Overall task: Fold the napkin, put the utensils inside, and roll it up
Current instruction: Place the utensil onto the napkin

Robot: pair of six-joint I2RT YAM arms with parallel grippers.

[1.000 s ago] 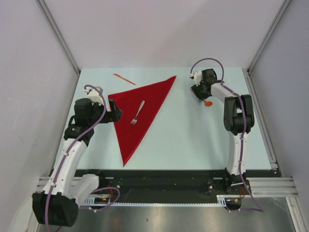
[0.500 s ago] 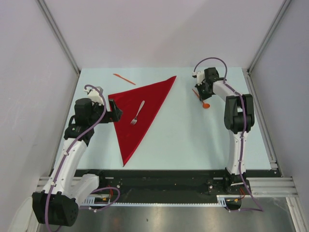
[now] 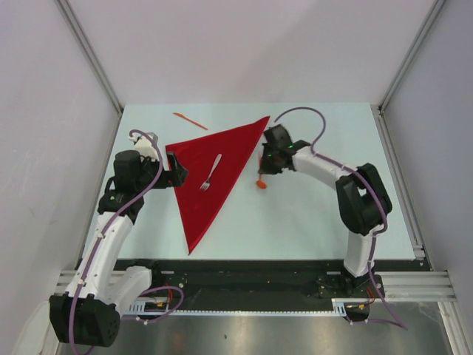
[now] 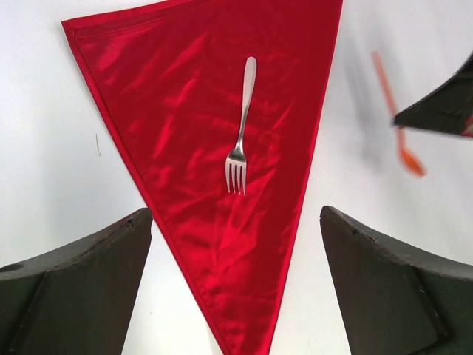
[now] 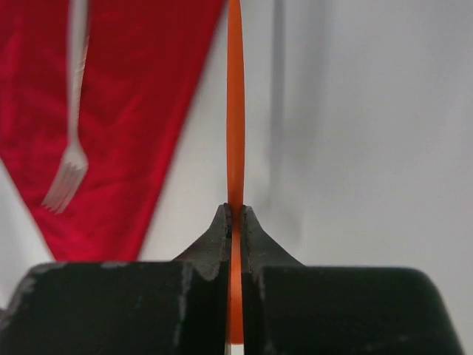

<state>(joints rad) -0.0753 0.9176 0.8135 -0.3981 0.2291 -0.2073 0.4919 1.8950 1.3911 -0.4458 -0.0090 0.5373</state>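
The red napkin [image 3: 214, 166] lies folded into a triangle on the table, also seen in the left wrist view [image 4: 222, 148] and the right wrist view [image 5: 126, 111]. A silvery fork [image 3: 211, 172] [image 4: 242, 122] [image 5: 70, 148] rests on it. My right gripper [image 3: 264, 168] [image 5: 235, 211] is shut on the orange spoon [image 3: 261, 180] [image 5: 235, 111], carried just right of the napkin's long edge. The orange knife [image 3: 190, 120] lies on the table behind the napkin. At the napkin's left corner my left gripper [image 3: 179, 168] [image 4: 236, 296] stands open and holds nothing.
Grey walls and metal rails [image 3: 92, 59] enclose the pale table [image 3: 310, 222] on three sides. The arm bases sit along the black near edge [image 3: 244, 277].
My right gripper has shut on the orange spoon at the back right, lifted it and carried it left to the napkin's right edge. The left arm has not moved.
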